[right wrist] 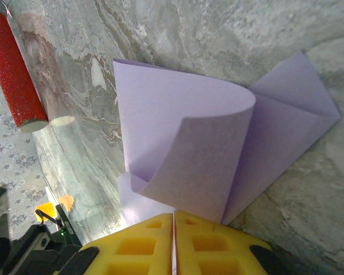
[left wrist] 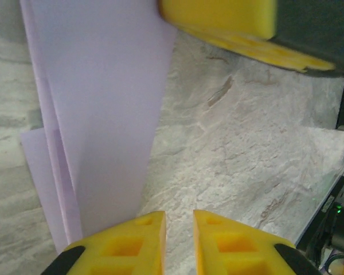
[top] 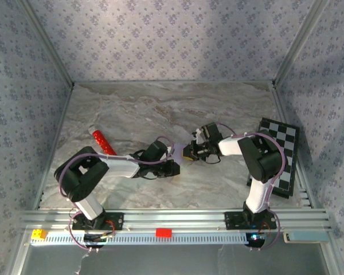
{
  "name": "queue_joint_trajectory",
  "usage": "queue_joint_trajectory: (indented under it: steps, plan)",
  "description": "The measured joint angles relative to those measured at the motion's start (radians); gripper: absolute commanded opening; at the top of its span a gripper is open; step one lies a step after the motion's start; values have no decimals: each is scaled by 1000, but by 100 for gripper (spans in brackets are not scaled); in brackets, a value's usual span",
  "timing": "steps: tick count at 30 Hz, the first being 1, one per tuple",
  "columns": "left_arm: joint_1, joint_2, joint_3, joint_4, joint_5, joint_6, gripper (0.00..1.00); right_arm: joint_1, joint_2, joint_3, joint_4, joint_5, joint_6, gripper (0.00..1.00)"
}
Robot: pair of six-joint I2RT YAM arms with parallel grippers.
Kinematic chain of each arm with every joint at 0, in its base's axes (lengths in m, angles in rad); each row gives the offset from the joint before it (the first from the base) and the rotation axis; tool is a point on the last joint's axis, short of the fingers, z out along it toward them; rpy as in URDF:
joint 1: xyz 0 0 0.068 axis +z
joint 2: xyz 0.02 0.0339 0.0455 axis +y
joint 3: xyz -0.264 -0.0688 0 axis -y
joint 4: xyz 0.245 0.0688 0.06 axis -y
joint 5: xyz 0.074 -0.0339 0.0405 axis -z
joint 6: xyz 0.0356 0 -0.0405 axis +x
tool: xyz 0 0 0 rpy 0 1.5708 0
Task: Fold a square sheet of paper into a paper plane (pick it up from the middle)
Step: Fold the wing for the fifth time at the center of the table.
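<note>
Overhead, the square sheet of paper [top: 176, 152] is barely visible

Light is soft and even from overhead, and the marble surface [top: 218, 109] is bright, with only faint, short shadows under my arms. The top view looks slightly grainy. On my left wrist, my right end effector at one o'clock is blurred, too close to focus. On my right wrist, the sheet of paper [right wrist: 183, 132] is sharp, its curl shading itself grey. There's pale glare on the surface at nine o'clock, by the red cylinder [right wrist: 14, 69].

Black-and-white arms [top: 112, 166], yellow gripper pads [left wrist: 126, 249]
</note>
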Motion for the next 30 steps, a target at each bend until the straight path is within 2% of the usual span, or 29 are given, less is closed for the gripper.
queue_joint_trajectory:
  steps: [7,13,23,30]
  plan:
    - [29,-21,83,-21,-24,11,22,2,0,3,-6,3,0,11]
    - [62,56,125,-22,-27,15,18,2,0,3,-8,3,0,11]
    - [62,109,104,-35,-38,21,9,2,0,12,-23,4,0,12]
    - [62,109,78,15,-35,17,3,3,-37,37,-118,58,-16,12]
